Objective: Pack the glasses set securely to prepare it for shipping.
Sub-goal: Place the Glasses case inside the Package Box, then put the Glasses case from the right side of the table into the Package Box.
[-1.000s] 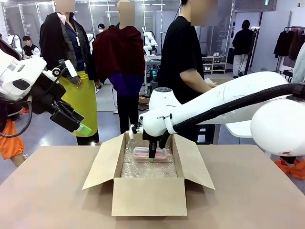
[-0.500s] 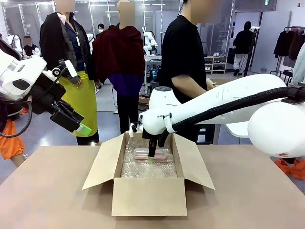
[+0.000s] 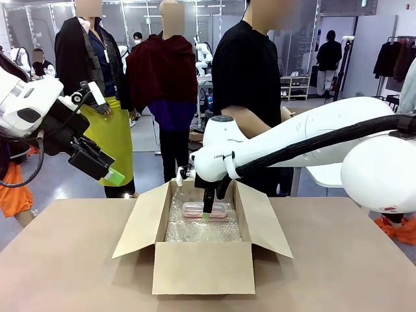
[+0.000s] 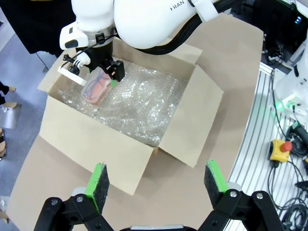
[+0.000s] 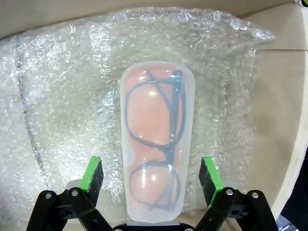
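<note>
Between the spread pads of the right gripper (image 5: 151, 168) lies the pink glasses case (image 5: 154, 139), flat on bubble wrap (image 5: 62, 96) in the open cardboard box (image 3: 201, 266); neither pad touches it. It looks light, rigid, smooth and probably slippery, so a gentle grip across its narrow sides at mid-length seems best. Farther off, the left gripper (image 4: 155, 172) hangs wide and empty. No label shows on the case. The right arm (image 4: 159, 19) bears lettering, of which "RAN" can be read.

Grey floor (image 3: 55, 185), clothes rack (image 3: 394, 60) behind

Partial "RAN" on right arm (image 4: 159, 19)
</note>
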### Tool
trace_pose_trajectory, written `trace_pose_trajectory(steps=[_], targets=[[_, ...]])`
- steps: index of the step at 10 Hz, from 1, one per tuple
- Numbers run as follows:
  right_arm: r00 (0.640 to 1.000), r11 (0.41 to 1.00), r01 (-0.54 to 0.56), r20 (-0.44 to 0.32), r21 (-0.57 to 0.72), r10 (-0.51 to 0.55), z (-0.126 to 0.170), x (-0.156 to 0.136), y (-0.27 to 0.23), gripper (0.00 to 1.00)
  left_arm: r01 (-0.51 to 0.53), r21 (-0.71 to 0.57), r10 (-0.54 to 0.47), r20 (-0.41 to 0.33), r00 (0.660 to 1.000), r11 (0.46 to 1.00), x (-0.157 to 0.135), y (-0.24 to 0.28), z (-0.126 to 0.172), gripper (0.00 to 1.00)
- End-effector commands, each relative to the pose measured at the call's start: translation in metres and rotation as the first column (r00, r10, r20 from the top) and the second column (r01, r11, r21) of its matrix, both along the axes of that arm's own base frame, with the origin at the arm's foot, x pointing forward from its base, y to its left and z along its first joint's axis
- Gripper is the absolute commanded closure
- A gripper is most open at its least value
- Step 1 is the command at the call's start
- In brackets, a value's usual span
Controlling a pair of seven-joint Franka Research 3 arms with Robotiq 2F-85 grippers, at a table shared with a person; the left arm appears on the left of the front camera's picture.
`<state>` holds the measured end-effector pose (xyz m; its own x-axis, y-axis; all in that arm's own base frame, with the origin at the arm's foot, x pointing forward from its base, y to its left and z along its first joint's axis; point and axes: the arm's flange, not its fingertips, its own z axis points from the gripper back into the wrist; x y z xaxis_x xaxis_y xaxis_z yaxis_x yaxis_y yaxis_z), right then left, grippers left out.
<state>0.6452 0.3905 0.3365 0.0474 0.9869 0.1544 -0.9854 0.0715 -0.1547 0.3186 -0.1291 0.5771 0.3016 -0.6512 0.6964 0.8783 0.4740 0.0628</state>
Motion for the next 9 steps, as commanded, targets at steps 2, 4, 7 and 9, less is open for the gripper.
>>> trace_pose_trajectory(steps=[2, 4, 7, 9], targets=[[1.000, 1.000, -0.001, 0.003, 0.006, 0.001, -0.0001, 0.0012, 0.0026, 0.00, 0.022, -0.006, -0.022, -0.001, 1.000, 1.000, -0.0014, 0.0028, 0.0009, 0.00], [1.000, 1.000, -0.001, 0.003, 0.006, 0.001, -0.0001, 0.0012, 0.0026, 0.00, 0.022, -0.006, -0.022, -0.001, 1.000, 1.000, -0.0014, 0.0028, 0.0009, 0.00], [1.000, 1.000, -0.001, 0.003, 0.006, 0.001, -0.0001, 0.0012, 0.0026, 0.00, 0.022, -0.006, -0.022, -0.001, 1.000, 1.000, -0.0014, 0.0028, 0.0009, 0.00], [1.000, 1.000, -0.001, 0.003, 0.006, 0.001, -0.0001, 0.0012, 0.0026, 0.00, 0.022, -0.006, -0.022, -0.001, 1.000, 1.000, -0.0014, 0.0028, 0.0009, 0.00]])
